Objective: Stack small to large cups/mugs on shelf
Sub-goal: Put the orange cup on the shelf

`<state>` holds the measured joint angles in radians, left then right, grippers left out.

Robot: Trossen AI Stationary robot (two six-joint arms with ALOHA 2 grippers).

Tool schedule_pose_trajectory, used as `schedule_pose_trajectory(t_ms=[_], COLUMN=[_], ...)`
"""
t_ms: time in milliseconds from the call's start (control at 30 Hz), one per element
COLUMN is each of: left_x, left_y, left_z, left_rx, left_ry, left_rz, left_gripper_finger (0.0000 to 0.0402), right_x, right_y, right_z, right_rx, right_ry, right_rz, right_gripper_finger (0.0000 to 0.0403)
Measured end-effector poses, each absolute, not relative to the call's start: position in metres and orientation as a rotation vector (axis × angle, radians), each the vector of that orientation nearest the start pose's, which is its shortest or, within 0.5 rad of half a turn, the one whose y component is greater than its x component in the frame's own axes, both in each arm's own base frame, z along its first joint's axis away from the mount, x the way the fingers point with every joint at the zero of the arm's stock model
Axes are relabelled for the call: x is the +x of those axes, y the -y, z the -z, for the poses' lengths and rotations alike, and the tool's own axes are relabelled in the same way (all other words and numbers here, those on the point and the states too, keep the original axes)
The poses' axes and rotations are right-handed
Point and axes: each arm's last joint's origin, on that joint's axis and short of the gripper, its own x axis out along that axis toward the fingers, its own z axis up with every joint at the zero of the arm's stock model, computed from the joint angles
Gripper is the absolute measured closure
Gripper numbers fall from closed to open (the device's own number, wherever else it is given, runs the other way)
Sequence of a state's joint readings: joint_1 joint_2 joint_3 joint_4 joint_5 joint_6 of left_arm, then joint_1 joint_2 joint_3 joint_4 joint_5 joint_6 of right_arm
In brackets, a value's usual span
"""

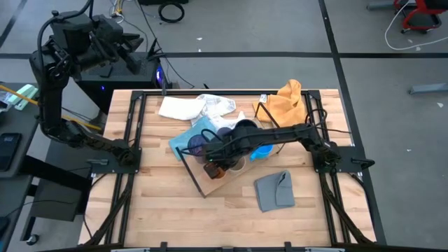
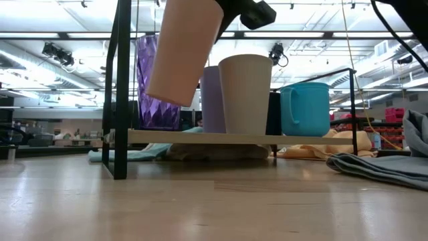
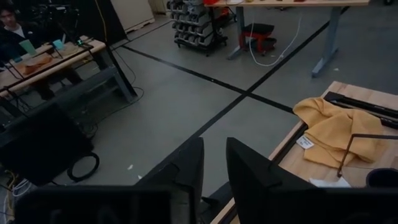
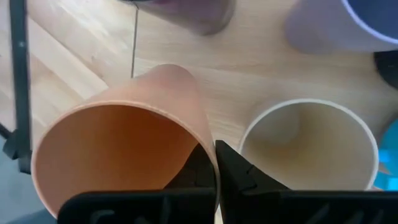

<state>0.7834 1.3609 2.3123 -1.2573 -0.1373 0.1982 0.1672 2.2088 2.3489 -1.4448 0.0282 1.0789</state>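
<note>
The right gripper (image 4: 214, 165) is pinched on the rim of the orange cup (image 2: 184, 50), one finger inside the wall and one outside. It holds the cup tilted in the air above the shelf (image 2: 200, 138), just beside the upright beige cup (image 2: 245, 94), whose open mouth faces up. The lavender cup (image 2: 212, 100), dark purple tumbler (image 2: 152, 84) and bright blue mug (image 2: 306, 108) stand behind. The left gripper (image 3: 214, 171) waits off the table, fingers slightly apart.

The orange cup (image 4: 124, 143), pinched at its rim in the dark right gripper (image 4: 214, 163), is pale peach outside and deeper orange inside. Just beside it stands the cream-beige cup (image 2: 245, 94). Past that sit the lavender cup (image 2: 211, 99), the faceted purple tumbler (image 2: 152, 90) and the bright blue mug (image 2: 305, 108).
</note>
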Motion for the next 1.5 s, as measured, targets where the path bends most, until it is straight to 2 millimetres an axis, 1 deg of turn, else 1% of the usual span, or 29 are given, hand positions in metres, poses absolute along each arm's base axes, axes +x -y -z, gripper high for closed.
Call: schedule_pose_trajectory(t_ms=[333,500,700,900,1000,1067,1200,1500], left_x=[0.104,0.104,0.104,0.104,0.104,0.104,0.104,0.104], left_y=[-0.109,-0.109,-0.109,-0.109,-0.109,-0.109,-0.109,-0.109], left_z=[-0.568,-0.568,-0.568,-0.569,-0.569,-0.569,-0.569,-0.569], left_rx=[0.085,0.085,0.086,0.093,0.094,0.094,0.096,0.099], left_ry=[-0.381,-0.381,-0.377,-0.373,-0.373,-0.373,-0.374,-0.376], left_rz=[-0.881,-0.881,-0.882,-0.882,-0.882,-0.882,-0.881,-0.88], left_gripper_finger=[0.033,0.0326,0.032,0.0326,0.033,0.033,0.0326,0.032], right_x=[0.431,0.431,0.434,0.434,0.437,0.442,0.446,0.444], right_y=[-0.072,-0.073,-0.074,-0.078,-0.08,-0.083,-0.087,-0.083], right_z=[-0.314,-0.314,-0.315,-0.315,-0.309,-0.3,-0.288,-0.29], right_rx=[0.779,0.78,0.798,0.816,0.813,0.809,0.8,0.778], right_ry=[-1.21,-1.196,-1.173,-1.172,-1.19,-1.209,-1.247,-1.24], right_rz=[0.599,0.615,0.606,0.59,0.589,0.586,0.575,0.6], right_gripper_finger=[0.0403,0.0403,0.0403,0.0403,0.0403,0.0403,0.0403,0.0403])
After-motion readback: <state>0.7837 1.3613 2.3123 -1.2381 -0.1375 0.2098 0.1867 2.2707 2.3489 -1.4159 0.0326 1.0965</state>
